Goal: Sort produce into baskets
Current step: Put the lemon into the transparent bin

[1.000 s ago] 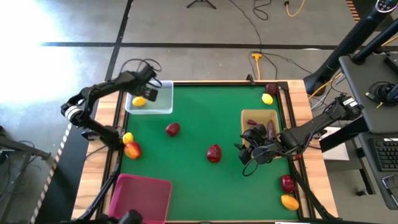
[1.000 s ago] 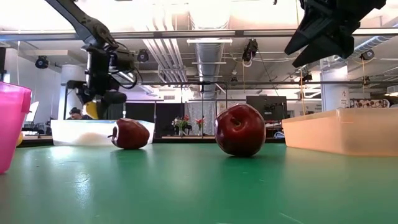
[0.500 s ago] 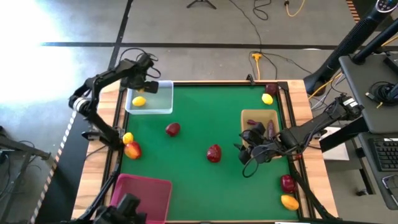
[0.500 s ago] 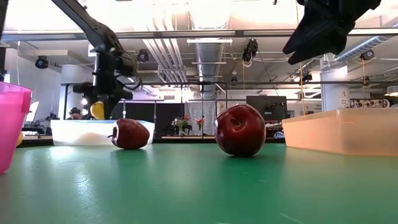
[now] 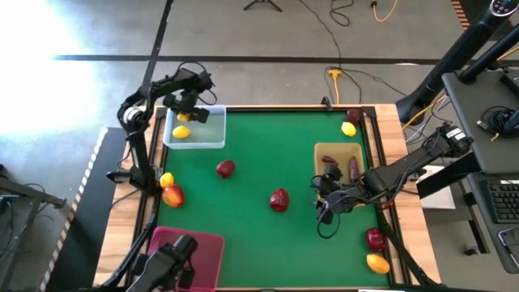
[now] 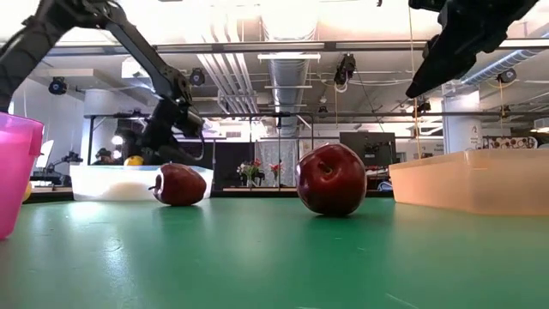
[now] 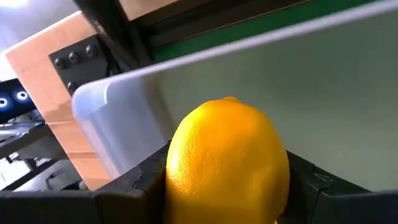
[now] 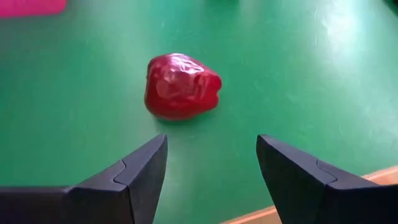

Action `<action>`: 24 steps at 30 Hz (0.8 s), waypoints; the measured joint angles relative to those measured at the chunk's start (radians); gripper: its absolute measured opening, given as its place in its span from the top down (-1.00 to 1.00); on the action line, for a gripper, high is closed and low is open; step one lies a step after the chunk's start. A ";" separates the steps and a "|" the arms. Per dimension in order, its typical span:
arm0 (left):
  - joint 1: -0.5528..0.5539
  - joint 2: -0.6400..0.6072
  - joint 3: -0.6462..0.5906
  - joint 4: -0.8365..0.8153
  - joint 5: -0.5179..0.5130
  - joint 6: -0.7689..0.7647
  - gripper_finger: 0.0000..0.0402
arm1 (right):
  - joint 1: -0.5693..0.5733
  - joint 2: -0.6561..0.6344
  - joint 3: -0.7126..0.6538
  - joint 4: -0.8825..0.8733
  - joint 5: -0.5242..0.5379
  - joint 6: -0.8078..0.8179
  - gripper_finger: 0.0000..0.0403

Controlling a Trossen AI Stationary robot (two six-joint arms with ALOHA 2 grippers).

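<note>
My left gripper (image 5: pixel 185 110) is over the far left corner of the clear bin (image 5: pixel 204 139) and is shut on a yellow lemon (image 7: pixel 227 158). Another lemon (image 5: pixel 182 132) lies on the floor of that bin. My right gripper (image 8: pixel 211 180) stands open above the green mat, just to the left of the tan tray (image 5: pixel 342 151). The tray holds dark purple pieces (image 5: pixel 331 172). A red fruit (image 8: pixel 181 85) lies on the mat ahead of the right fingers. The pink bin (image 5: pixel 185 253) is at the near left. My left gripper pinches the lemon between its two fingers, one on each of its opposite sides (image 7: pixel 177 168). The fingers (image 7: pixel 146 186) slant steeply down from above. The lemon is over the bin's corner, about level with its rim; I cannot tell whether it touches the bin.
Loose on the mat are two red fruits (image 5: pixel 278 199) (image 5: pixel 225 169), a lemon (image 5: pixel 166 180) and a red-orange fruit (image 5: pixel 173 195) at the left edge. A lemon (image 5: pixel 349 128) and a dark fruit (image 5: pixel 353 116) lie far right, and two fruits (image 5: pixel 375 238) (image 5: pixel 377 263) near right.
My left gripper has carried the lemon toward the bin's far left corner. It has sunk toward the rim and tipped to point more steeply down. My right gripper has rolled about its own axis while staying in place, still open.
</note>
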 joint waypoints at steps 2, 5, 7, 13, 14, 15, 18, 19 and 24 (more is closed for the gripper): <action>0.007 0.033 0.028 -0.018 -0.001 0.000 0.07 | 0.000 -0.004 0.000 -0.001 0.004 -0.037 -0.19; 0.011 0.067 0.050 -0.022 -0.002 0.003 0.07 | -0.011 -0.014 0.000 -0.002 0.008 -0.082 -0.19; 0.009 0.079 0.051 -0.026 -0.003 0.006 0.06 | -0.031 -0.022 0.000 -0.012 0.008 -0.101 -0.19; 0.006 0.080 0.050 -0.071 -0.096 0.028 -0.14 | -0.145 -0.056 0.081 -0.175 0.009 -0.167 -0.19; 0.006 0.077 0.050 -0.078 -0.118 0.030 -0.19 | -0.166 -0.059 0.101 -0.213 0.009 -0.182 -0.19; 0.006 0.072 0.049 -0.080 -0.129 0.035 -0.24 | -0.189 -0.060 0.121 -0.245 0.009 -0.201 -0.19; 0.002 0.063 0.046 -0.077 -0.119 0.042 -0.39 | -0.266 -0.061 0.170 -0.324 0.008 -0.264 -0.19; 0.000 0.062 0.046 -0.076 -0.103 0.046 -0.43 | -0.299 -0.061 0.180 -0.330 0.008 -0.288 -0.19; -0.025 0.018 0.045 -0.149 -0.080 0.100 -0.57 | -0.516 -0.061 0.205 -0.329 0.008 -0.324 -0.19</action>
